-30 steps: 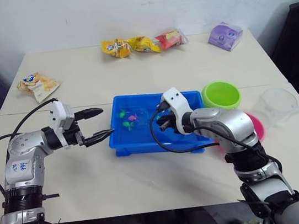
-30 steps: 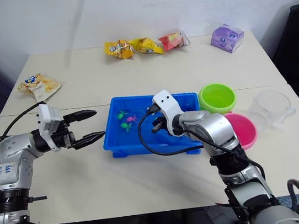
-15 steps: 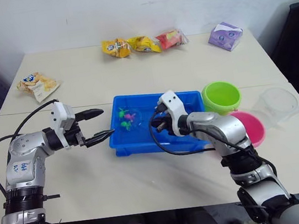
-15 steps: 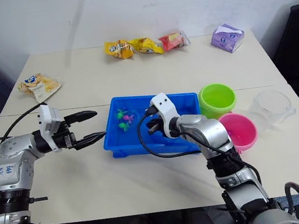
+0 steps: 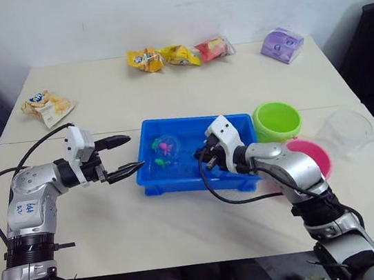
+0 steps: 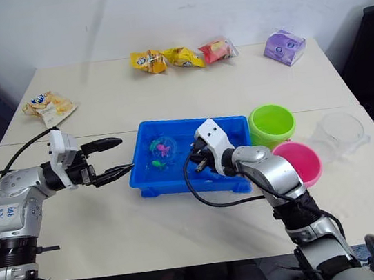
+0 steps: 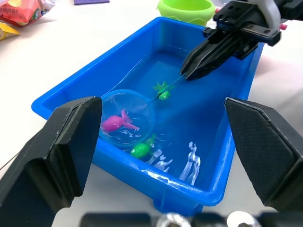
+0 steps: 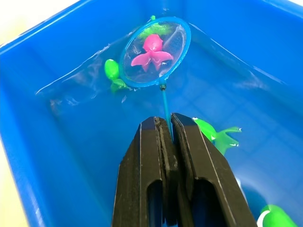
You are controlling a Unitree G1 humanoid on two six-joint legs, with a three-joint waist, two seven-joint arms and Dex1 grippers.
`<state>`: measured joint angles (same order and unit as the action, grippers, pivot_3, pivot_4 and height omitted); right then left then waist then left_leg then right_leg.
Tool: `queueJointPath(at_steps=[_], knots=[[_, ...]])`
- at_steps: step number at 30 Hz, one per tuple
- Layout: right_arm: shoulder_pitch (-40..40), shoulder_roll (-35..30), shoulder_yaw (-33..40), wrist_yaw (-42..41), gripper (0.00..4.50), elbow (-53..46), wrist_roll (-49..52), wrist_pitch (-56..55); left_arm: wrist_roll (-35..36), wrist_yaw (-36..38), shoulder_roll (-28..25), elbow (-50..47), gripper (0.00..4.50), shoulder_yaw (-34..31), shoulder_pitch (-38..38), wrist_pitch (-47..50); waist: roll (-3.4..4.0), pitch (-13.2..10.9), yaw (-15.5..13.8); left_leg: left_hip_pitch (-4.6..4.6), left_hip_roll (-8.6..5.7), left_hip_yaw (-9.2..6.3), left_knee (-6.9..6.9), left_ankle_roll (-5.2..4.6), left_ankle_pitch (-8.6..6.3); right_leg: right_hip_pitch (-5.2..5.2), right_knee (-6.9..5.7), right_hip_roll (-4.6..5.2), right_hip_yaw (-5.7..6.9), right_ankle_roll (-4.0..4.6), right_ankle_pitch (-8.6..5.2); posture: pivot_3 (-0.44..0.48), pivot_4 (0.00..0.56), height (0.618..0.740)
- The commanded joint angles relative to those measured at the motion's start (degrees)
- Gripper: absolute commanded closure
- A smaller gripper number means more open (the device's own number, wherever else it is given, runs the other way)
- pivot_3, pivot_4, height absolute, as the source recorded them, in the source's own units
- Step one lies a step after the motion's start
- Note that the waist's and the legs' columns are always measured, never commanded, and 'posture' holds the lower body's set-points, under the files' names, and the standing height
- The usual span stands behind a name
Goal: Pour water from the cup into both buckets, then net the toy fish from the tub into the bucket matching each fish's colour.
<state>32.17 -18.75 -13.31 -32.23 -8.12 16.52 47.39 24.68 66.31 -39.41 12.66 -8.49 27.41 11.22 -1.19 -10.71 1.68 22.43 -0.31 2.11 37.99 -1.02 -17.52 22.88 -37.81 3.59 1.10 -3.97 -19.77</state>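
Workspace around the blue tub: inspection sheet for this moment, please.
Surface: pale table.
Job's things: tub holds water; net in it with a pink fish inside; green fish loose; green bucket, pink bucket, cup beside it.
Clutter: snack packets at far edge.
Grippers: right gripper jaws shut on net handle; left gripper jaws open, beside tub.
Cables: black cable on right arm.
Surroundings: white wall.

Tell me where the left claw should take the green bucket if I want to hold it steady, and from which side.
Grip the green bucket by its rim, probably at the near-left edge facing the tub, coming down from above. It stands upright with its mouth open, so one finger can go inside the wall and one outside. The right claw, shut on the net, hangs over the tub in between, so the reach looks awkward.
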Motion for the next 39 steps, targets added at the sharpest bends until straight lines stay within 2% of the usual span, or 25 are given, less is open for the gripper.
queueJointPath(at_steps=[1, 4, 13, 17, 22, 26, 29, 32, 36, 39], knots=[[-0.6, -1.5, 1.4, -1.7, 4.5, -5.1, 1.2, -0.8, 1.2, 0.2, -0.5, -1.5, 0.06, -1.4, 0.0, -0.3, 0.0, 0.0, 0.0, 0.0, 0.0, 0.0, 0.0, 0.0, 0.0, 0.0, 0.0, 0.0, 0.0, 0.0, 0.0, 0.0, 0.15, 0.74], [-1.4, -3.1, 3.0, -2.6, 4.5, -7.7, 2.7, 0.7, 1.3, 0.7, -0.6, -1.5, 0.06, -1.4, 0.0, -0.5, 0.0, 0.0, 0.0, 0.0, 0.0, 0.0, 0.0, 0.0, 0.0, 0.0, 0.01, 0.0, 0.0, 0.0, 0.0, 0.0, 0.15, 0.74], [-4.8, -10.5, 14.1, -4.2, 4.5, -18.6, 13.1, 12.8, 2.6, 4.2, -0.4, -2.6, 0.06, -0.7, 0.4, -0.5, 0.0, 0.0, -0.1, -0.01, 0.0, -0.02, -0.02, 0.0, 0.0, -0.04, 0.08, 0.01, 0.0, 0.0, 0.0, 0.0, 0.15, 0.74], [-9.0, -13.0, 25.9, -4.1, 4.5, -25.2, 21.9, 18.8, 3.1, 5.4, 1.2, -3.2, 0.06, 0.7, 2.5, -0.4, 0.0, 0.0, -0.2, 0.0, 0.0, -0.03, -0.04, -0.02, -0.01, -0.06, 0.12, 0.02, 0.0, 0.0, 0.0, 0.0, 0.15, 0.74], [-18.1, -17.8, 41.4, -4.3, 4.5, -32.1, 30.8, 23.3, 4.5, 6.2, 3.8, -3.1, 0.06, 2.3, 5.7, 2.0, 0.0, 0.0, -1.2, -0.01, 0.0, -0.08, -0.05, -0.06, -0.04, -0.19, 0.24, 0.02, 0.05, 0.0, 0.0, 0.0, 0.15, 0.74], [-23.8, -21.4, 53.3, -2.7, 4.5, -33.1, 36.3, 25.7, 4.9, 8.3, 5.4, -3.0, 0.06, 4.8, 8.4, 4.2, 0.0, 0.0, -1.4, -0.06, 0.0, -0.07, -0.04, -0.2, -0.12, -0.29, 0.32, 0.01, 0.03, -0.04, 0.02, 0.0, 0.15, 0.74], [-28.4, -22.9, 60.3, -1.6, 4.5, -33.3, 38.7, 26.4, 4.5, 9.7, 6.6, -2.0, 0.06, 6.3, 10.2, 4.1, 0.01, 0.0, -1.4, -0.1, 0.0, -0.05, -0.04, -0.18, -0.11, -0.29, 0.37, -0.02, 0.01, -0.04, 0.02, 0.0, 0.15, 0.74], [-37.5, -23.9, 68.0, -2.9, 4.5, -34.5, 37.3, 23.9, 3.8, 11.4, 8.1, 0.2, 0.06, 8.1, 12.8, 3.6, 0.01, 0.0, -1.8, -0.11, 0.01, -0.05, -0.04, -0.18, -0.1, -0.32, 0.36, -0.06, 0.01, -0.05, 0.02, 0.0, 0.15, 0.74], [-45.6, -24.1, 73.4, -2.8, 4.5, -35.9, 35.5, 19.5, 3.4, 12.7, 9.4, 2.5, 0.06, 8.9, 14.3, 2.8, 0.02, 0.0, -1.6, -0.11, -0.01, 0.0, -0.03, -0.19, -0.09, -0.39, 0.33, -0.07, -0.04, -0.12, 0.06, 0.0, 0.15, 0.74], [-52.7, -23.0, 74.3, -3.7, 4.5, -37.2, 30.4, 13.5, 3.0, 13.1, 10.4, 2.1, 0.06, 9.8, 14.1, 2.7, 0.02, 0.0, -1.5, -0.16, -0.01, 0.03, -0.02, -0.24, -0.1, -0.4, 0.36, -0.09, -0.11, -0.16, 0.09, 0.0, 0.15, 0.74]])
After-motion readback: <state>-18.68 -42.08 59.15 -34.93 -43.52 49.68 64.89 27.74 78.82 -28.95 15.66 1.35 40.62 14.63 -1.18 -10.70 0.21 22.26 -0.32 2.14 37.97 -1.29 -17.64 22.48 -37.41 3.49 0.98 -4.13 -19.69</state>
